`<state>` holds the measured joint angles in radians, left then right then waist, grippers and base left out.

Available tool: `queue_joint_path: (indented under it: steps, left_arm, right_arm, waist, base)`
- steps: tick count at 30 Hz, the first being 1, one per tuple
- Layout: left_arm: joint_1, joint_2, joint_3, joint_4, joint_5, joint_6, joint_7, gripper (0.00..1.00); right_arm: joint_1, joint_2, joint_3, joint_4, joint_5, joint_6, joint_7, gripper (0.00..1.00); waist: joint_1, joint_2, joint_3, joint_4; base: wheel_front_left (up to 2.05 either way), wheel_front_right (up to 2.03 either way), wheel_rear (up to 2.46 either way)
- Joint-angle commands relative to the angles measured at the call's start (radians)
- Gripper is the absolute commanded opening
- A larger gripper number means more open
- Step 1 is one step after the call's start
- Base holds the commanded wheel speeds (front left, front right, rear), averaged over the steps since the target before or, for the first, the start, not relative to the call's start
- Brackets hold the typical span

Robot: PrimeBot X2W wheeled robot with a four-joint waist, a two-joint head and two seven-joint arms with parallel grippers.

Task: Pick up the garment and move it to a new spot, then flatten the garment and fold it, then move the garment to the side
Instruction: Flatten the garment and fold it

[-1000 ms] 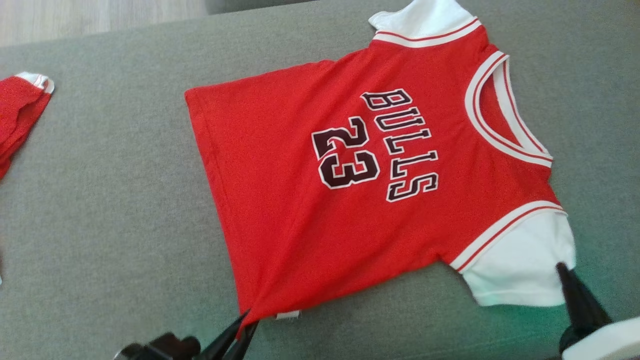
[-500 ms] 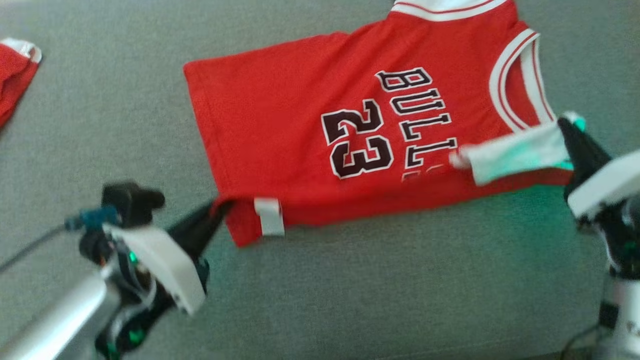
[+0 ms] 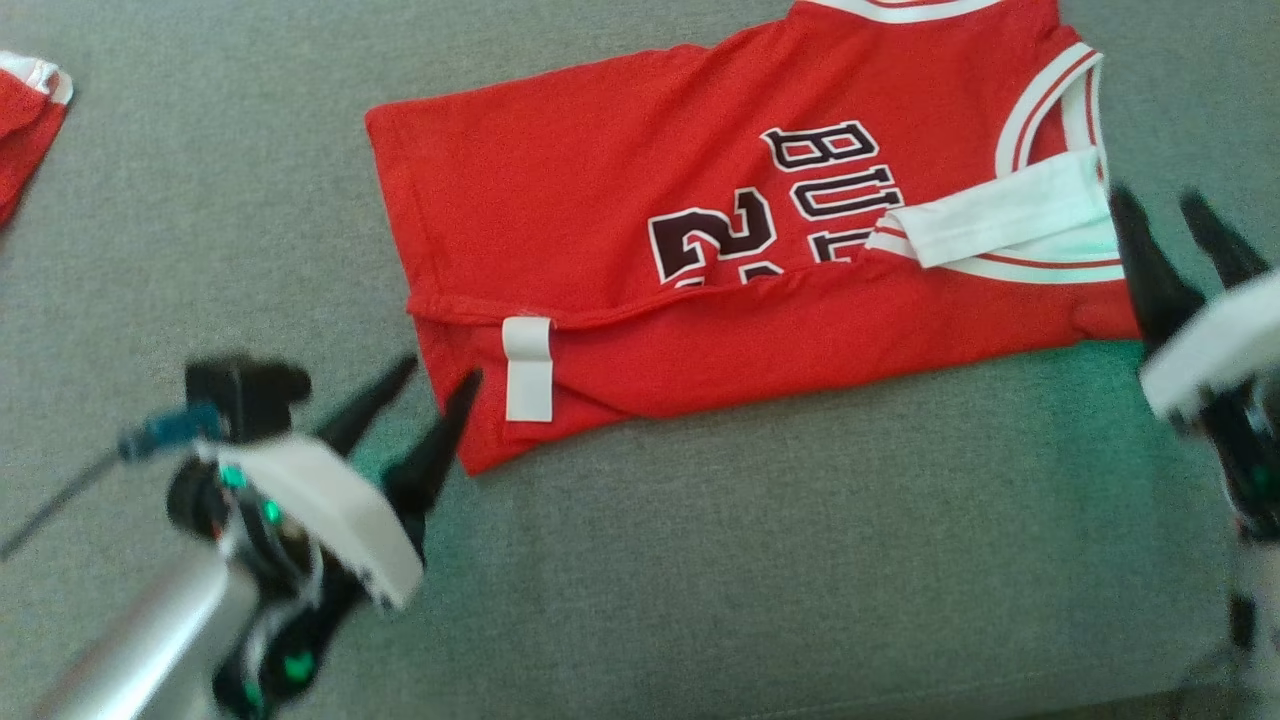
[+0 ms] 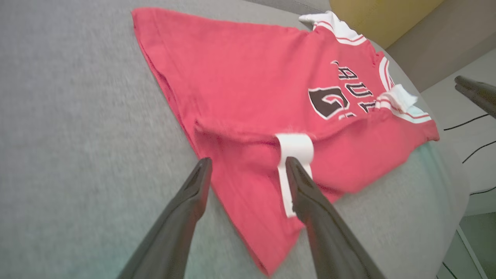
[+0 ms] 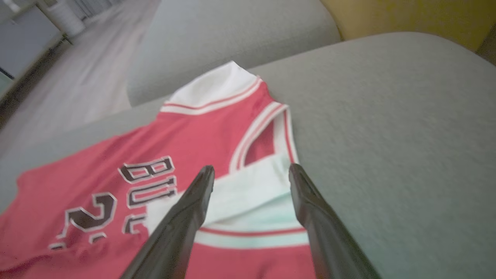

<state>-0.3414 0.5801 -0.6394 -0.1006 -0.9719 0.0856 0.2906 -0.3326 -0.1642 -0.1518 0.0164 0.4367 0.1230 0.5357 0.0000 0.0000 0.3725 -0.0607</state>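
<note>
Now the red garment point(image 3: 620, 200) lies on the grey sofa cushion point(image 3: 800, 560) with its near long edge folded over onto the front. The fold covers the lower part of the number and of the letters. Both grippers are off the cloth, each with its fingers spread apart and nothing between them. The left gripper point(image 3: 440, 369) is at the hem corner, beside the white label point(image 3: 527, 368), and the right gripper point(image 3: 1154, 194) is just beside the white sleeve point(image 3: 1000, 215), which is turned onto the chest. The head view gives also a second red garment point(image 3: 25, 110) at the left edge, well apart. The left wrist view, with the left gripper point(image 4: 248, 160) over the folded corner, shows dark cables point(image 4: 465, 123) on a pale floor past the cushion's end. The right wrist view, with the right gripper point(image 5: 252, 167) over the folded sleeve, shows the far white sleeve point(image 5: 213, 87) and a yellow surface point(image 5: 407, 15) behind. One second ago the garment was flat, the whole print was readable, and both grippers were clamped on its near edge; since then the head camera has moved too. The upper edge of the head view cuts off the far sleeve and shoulder. Whether the fingertips touch the cloth, I cannot tell.
</note>
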Motion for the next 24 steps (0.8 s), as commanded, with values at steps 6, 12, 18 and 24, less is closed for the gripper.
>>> queue_joint_path:
  steps: [6, 12, 18, 24]
  left_arm:
    - [0.096, 0.027, 0.042, -0.111, -0.003, 0.059, -0.047, 1.00]
    - [0.072, -0.015, 0.011, -0.067, 0.019, 0.056, -0.054, 1.00]
    - [0.032, -0.067, -0.033, -0.002, 0.027, 0.034, -0.037, 1.00]
    - [0.018, -0.081, -0.073, 0.055, 0.023, -0.008, -0.012, 0.00]
  right_arm:
    - [0.104, -0.103, 0.008, -0.033, -0.052, 0.008, -0.024, 1.00]
    - [0.065, -0.115, 0.023, 0.051, -0.078, 0.008, -0.015, 1.00]
    - [0.025, -0.122, 0.076, 0.126, -0.067, 0.008, 0.030, 1.00]
    - [0.010, -0.136, 0.121, 0.183, -0.026, 0.008, 0.064, 0.00]
  waist:
    - [0.0000, 0.0000, 0.012, -0.003]
    - [0.0000, 0.0000, 0.050, 0.010]
    - [0.0000, 0.0000, 0.062, 0.019]
    - [0.0000, 0.0000, 0.042, 0.016]
  base:
    - [0.00, 0.00, 0.00]
    - [0.00, 0.00, 0.00]
    - [0.00, 0.00, 0.00]
    - [0.00, 0.00, 0.00]
